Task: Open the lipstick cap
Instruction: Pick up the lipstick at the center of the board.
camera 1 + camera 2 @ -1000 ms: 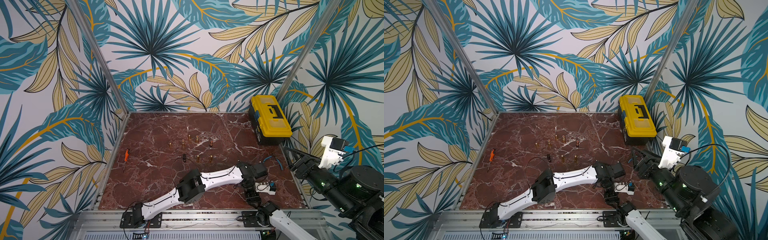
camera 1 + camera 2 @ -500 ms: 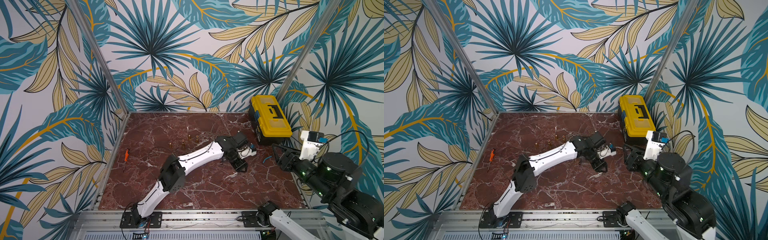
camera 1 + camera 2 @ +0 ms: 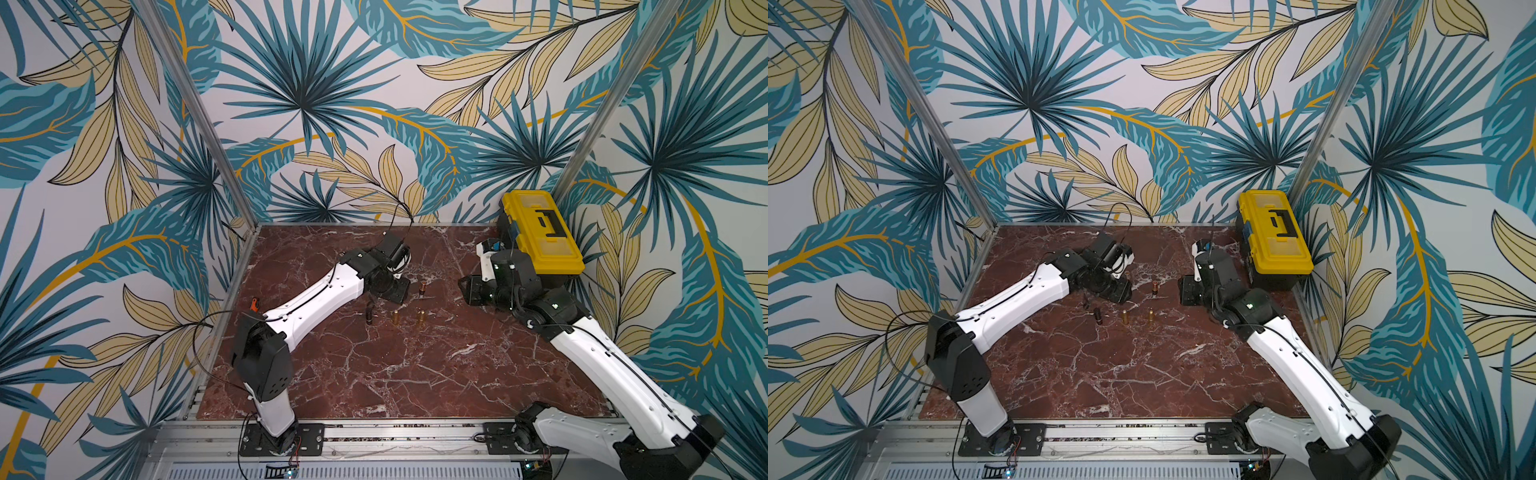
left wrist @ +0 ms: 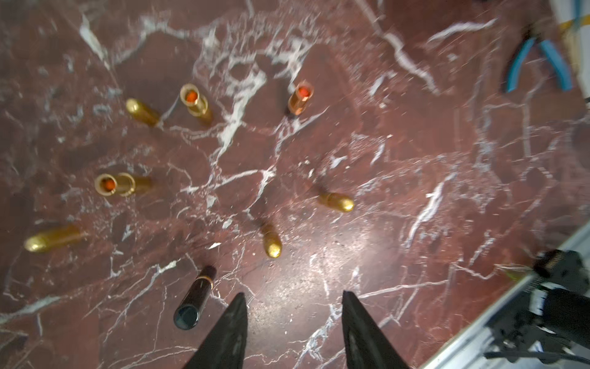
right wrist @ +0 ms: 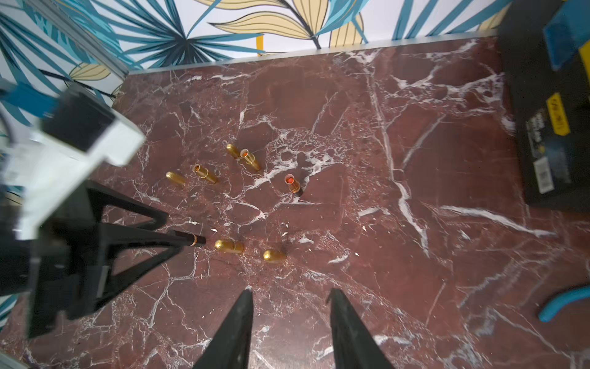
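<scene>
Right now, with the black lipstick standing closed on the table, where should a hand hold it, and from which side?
Take the black lipstick by its long upper part, above the gold ring; that looks like the cap. Come down from above, since it stands upright, closing across its round body. The left hand is nearest, open and empty.

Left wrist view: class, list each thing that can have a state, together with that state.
black lipstick: cap on, standing.
copper lipstick: cap off, standing.
gold lipstick: cap off.
other gold lipstick: cap off.
left gripper: open, empty.
pliers: handles spread.
</scene>
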{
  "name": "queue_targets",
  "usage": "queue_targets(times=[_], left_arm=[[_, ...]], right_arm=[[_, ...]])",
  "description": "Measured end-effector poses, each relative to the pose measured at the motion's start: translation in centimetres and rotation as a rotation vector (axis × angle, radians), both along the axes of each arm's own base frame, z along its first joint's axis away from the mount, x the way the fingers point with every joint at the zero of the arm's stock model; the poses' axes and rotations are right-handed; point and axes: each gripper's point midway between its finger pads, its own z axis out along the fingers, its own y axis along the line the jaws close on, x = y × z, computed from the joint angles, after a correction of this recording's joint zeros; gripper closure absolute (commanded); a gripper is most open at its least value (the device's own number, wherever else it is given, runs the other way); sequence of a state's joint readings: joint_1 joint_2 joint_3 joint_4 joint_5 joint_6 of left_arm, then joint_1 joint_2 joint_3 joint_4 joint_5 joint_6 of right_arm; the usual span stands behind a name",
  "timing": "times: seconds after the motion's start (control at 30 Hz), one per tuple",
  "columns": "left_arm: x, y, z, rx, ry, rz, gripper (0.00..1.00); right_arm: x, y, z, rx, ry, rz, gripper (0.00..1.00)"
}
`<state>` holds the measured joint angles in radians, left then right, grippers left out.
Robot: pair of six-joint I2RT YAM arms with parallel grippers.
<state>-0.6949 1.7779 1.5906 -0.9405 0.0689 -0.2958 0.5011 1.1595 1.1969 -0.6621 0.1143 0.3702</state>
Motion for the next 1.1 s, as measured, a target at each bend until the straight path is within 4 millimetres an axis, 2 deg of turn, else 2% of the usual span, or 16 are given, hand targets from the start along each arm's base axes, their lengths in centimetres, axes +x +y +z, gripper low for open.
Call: queue_targets(times=[0.1,0.2,0.43,0.67,1.1], left_arm=[[0.1,1.2,-3.3,0.071,0.057,0.033,0.54],[0.8,3.0,-4.5,0.113,0.073,0.084,0.54],[2.5,5.7,-4.5,0.146,0.053,0.166,0.50],[1.7,7.2,-6.2,0.183,0.097,0.183,0.51],[1.3,7.0,-6.5,0.168,0.121,0.179,0.54]], right_arm=[[0.9,0.8,-0.7,-0.005,0.001,0.016,0.56],[1.3,1.0,-0.5,0.000,-0.021,0.022,0.55],[2.0,1.7,-0.5,0.012,-0.037,0.039,0.54],[2.5,2.2,-1.3,0.005,-0.027,0.054,0.54],[2.7,2.5,-2.0,-0.006,-0.012,0.067,0.54]])
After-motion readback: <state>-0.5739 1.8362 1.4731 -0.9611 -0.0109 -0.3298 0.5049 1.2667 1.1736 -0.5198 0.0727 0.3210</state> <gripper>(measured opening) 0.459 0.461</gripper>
